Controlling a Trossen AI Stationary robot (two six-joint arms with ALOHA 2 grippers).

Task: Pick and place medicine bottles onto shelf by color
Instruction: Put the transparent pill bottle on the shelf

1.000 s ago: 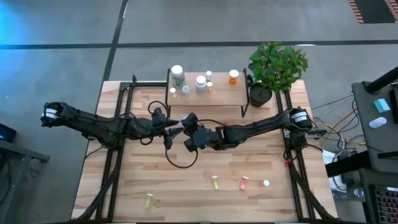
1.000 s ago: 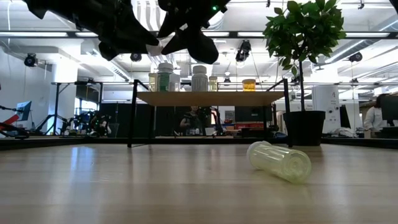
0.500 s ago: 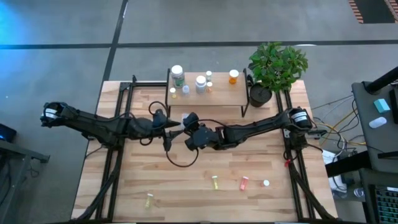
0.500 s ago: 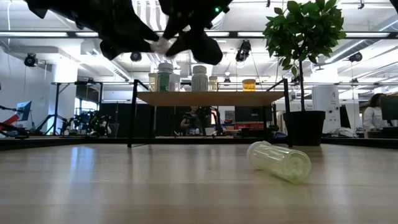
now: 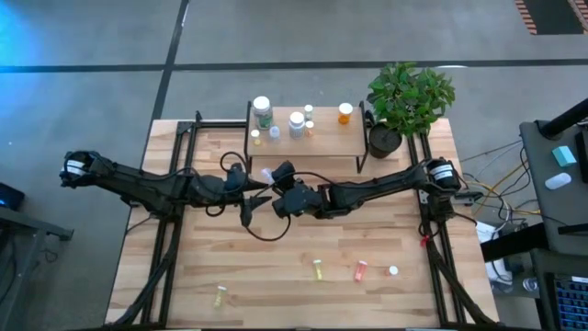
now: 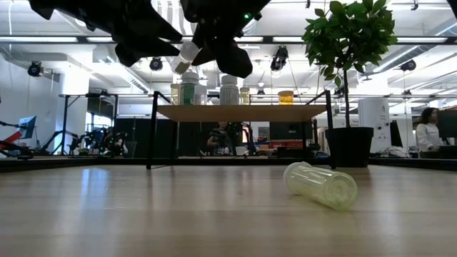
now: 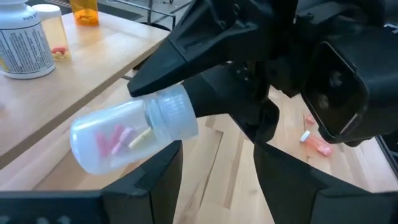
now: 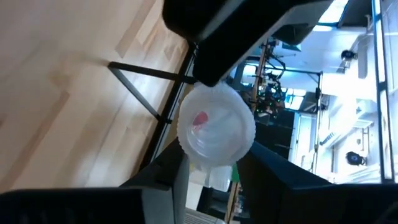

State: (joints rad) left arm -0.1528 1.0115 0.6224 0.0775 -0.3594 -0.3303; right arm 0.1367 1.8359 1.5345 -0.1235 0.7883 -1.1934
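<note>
A small clear medicine bottle [image 7: 118, 140] with a ribbed translucent cap and pink and yellow pills hangs in the air between my two grippers, above the table's middle and in front of the shelf [image 5: 303, 147]. My right gripper [image 8: 214, 177] is shut on it. My left gripper [image 7: 217, 180] stands open just below and beside the bottle; I cannot tell whether one of its fingers touches it. In the high view the bottle [image 5: 267, 173] shows between the two arms. Several other bottles stand on the shelf. My right gripper pinches the bottle's cap end [image 7: 177, 115] between its two fingers [image 7: 161, 65], one on each side. The fingers come nearly level from the table's right side, along the bottle's length. The bottle is lifted clear, lying tilted with its clear body pointing toward my left arm.
On the shelf stand white-capped bottles [image 5: 263, 110] [image 5: 297, 122] and an orange one [image 5: 344, 113]. A potted plant [image 5: 404, 97] is at the far right. Near the front edge lie yellow bottles [image 5: 317, 269] [image 5: 220, 296], an orange one [image 5: 360, 270] and a white one [image 5: 393, 270].
My left gripper's fingers have spread apart from the bottle, while my right gripper has closed in on its cap end. Both arms have stayed in place. The bottle has tipped a little and now shows plainly between the grippers in the low view.
</note>
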